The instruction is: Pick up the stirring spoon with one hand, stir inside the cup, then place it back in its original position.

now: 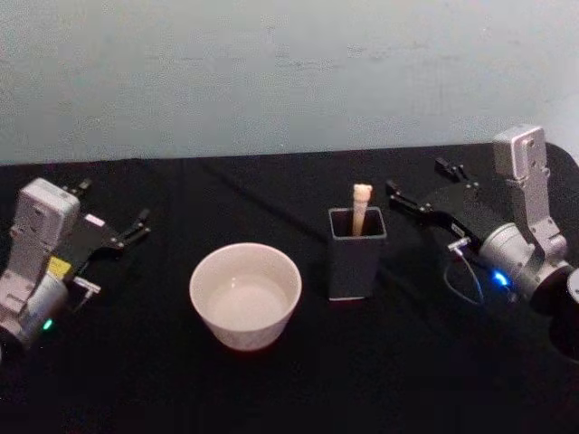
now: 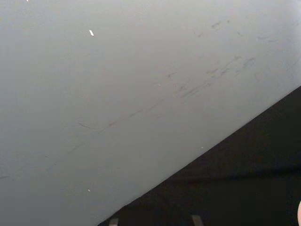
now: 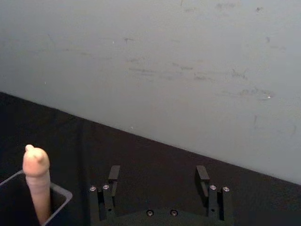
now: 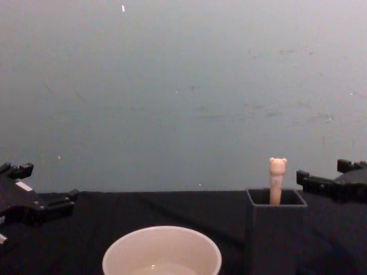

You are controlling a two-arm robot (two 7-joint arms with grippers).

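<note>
The stirring spoon [image 1: 361, 207] stands upright in the dark grey square holder [image 1: 355, 258], its peach bear-head handle [image 4: 277, 180] rising above the rim; its bowl is hidden inside. The cream cup [image 1: 244, 295] sits left of the holder, a short gap apart. My right gripper [image 1: 418, 179] hovers open just right of the holder, touching nothing. In the right wrist view its fingers [image 3: 114, 173] stand wide apart, with the spoon handle [image 3: 37, 178] off to one side. My left gripper [image 1: 113, 203] rests open at the table's left, away from the cup.
A black cloth [image 1: 425, 362] covers the table, and a pale grey wall [image 1: 271, 72] rises right behind its far edge. Open cloth lies in front of the cup and holder and between the cup and the left arm.
</note>
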